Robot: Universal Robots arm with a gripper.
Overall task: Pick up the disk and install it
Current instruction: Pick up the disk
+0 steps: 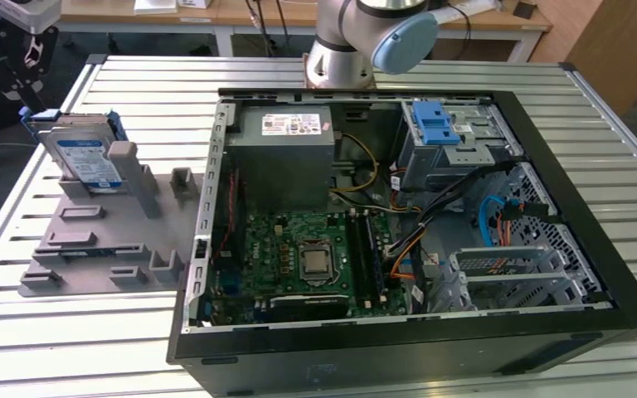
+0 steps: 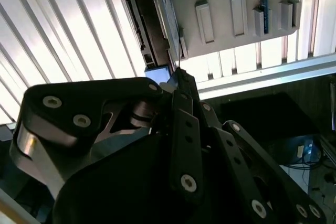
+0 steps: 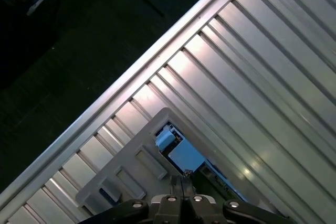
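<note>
Disk [image 1: 84,159]: stands on edge in a far slot of the grey fixture. In the exterior view its blue-and-white label faces the camera and blue rails run along its sides. Nothing grips it.
Fixture [image 1: 92,249]: grey block with raised pegs and slots. It lies flat on the bench just beside the computer case, on the exterior view's left.
End effector [image 3: 182,186]: its 2 fingers are pressed together with nothing between them. In both wrist views the fixture and the disk lie beyond the fingertips, apart from them.
First wrist view: the disk's pale blue face and 1 blue rail show at the fixture's edge, close past the fingertips.
Computer case [image 1: 407,342]: black tower lying on its side with the open side up, in the middle of the bench.
Motherboard [image 1: 296,257]: green, flat on the case floor.
Power supply [image 1: 285,157]: grey box with a white sticker, against the far wall of the case.
Drive cage [image 1: 451,141]: silver, with a blue latch, in the case's far corner on the exterior view's right.
Arm base [image 1: 341,54]: stands behind the case.
Bench [image 1: 75,356]: ribbed aluminium slats.
</note>
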